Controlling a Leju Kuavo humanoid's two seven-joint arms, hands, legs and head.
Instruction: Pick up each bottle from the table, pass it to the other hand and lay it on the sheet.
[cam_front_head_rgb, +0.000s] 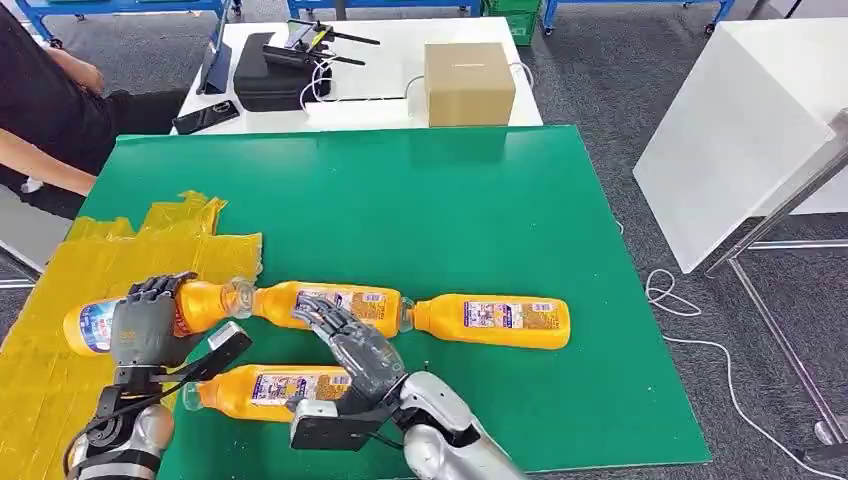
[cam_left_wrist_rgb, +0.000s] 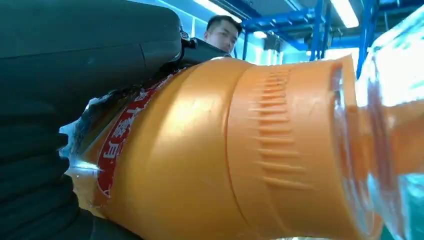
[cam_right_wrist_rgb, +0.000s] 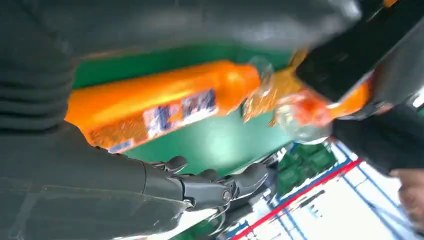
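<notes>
My left hand (cam_front_head_rgb: 143, 325) grips an orange bottle (cam_front_head_rgb: 200, 305) by its middle, low over the near edge of the yellow sheet (cam_front_head_rgb: 50, 370). Its clear neck points right, toward a second bottle (cam_front_head_rgb: 335, 300) lying on the green mat (cam_front_head_rgb: 420, 200). From the left wrist, the held bottle (cam_left_wrist_rgb: 225, 150) is seen very close against my palm. My right hand (cam_front_head_rgb: 350, 345) is open with fingers stretched out, just above the second bottle (cam_right_wrist_rgb: 150, 107). A third bottle (cam_front_head_rgb: 492, 322) lies further right, and another bottle (cam_front_head_rgb: 265, 388) lies nearer me, between my arms. Whether the held bottle touches the sheet cannot be told.
A person (cam_front_head_rgb: 40, 110) sits at the far left by the sheet. Behind the mat a white table carries a cardboard box (cam_front_head_rgb: 469, 83), a black case (cam_front_head_rgb: 268, 72) and cables. A white panel (cam_front_head_rgb: 735, 140) on a metal frame stands to the right.
</notes>
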